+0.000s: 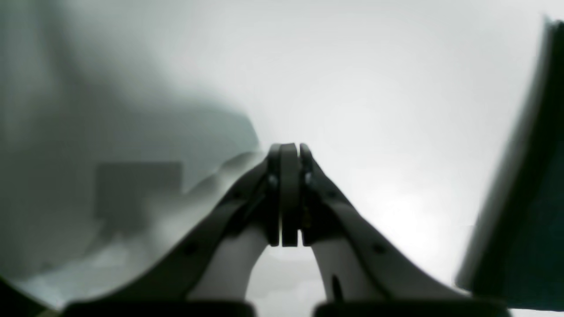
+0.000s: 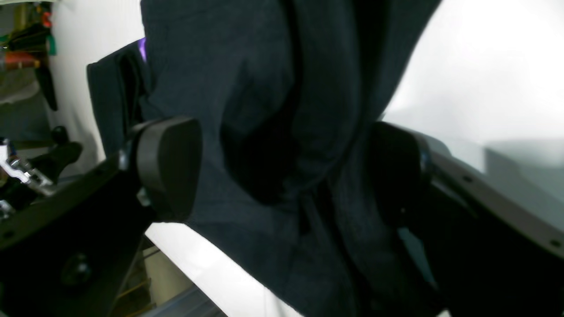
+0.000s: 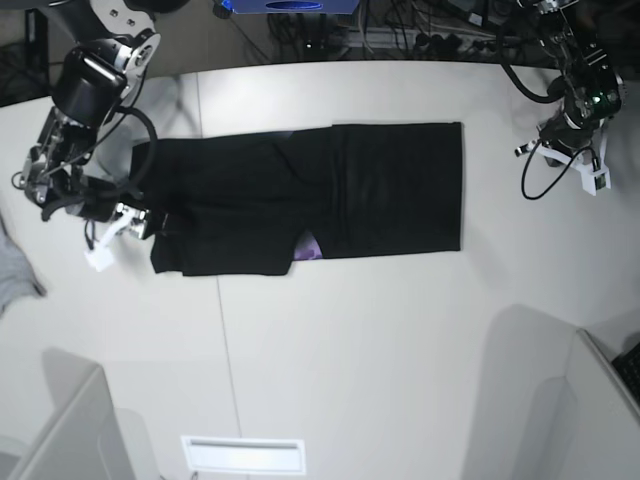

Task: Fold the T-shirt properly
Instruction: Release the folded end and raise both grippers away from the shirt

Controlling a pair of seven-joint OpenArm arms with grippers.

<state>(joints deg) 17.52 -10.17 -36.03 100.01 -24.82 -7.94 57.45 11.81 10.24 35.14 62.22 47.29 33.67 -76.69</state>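
The black T-shirt [image 3: 380,190] lies flat on the white table [image 3: 350,340] as a long folded band, with a bit of purple print [image 3: 308,247] peeking out at its front edge. My right gripper [image 3: 150,222] is at the band's left end. In the right wrist view it [image 2: 282,171] stands open, with bunched black cloth [image 2: 264,110] lying between its two pads [image 2: 169,167]. My left gripper [image 3: 590,175] hovers off the shirt's right end, apart from it. In the left wrist view it [image 1: 289,149] is shut with nothing in it.
A small grey cloth [image 3: 15,270] lies at the table's left edge. Grey partitions stand at the front left [image 3: 60,430] and front right [image 3: 560,400]. Cables and gear [image 3: 400,30] crowd the far edge. A dark blurred shape [image 1: 528,198] fills the left wrist view's right side.
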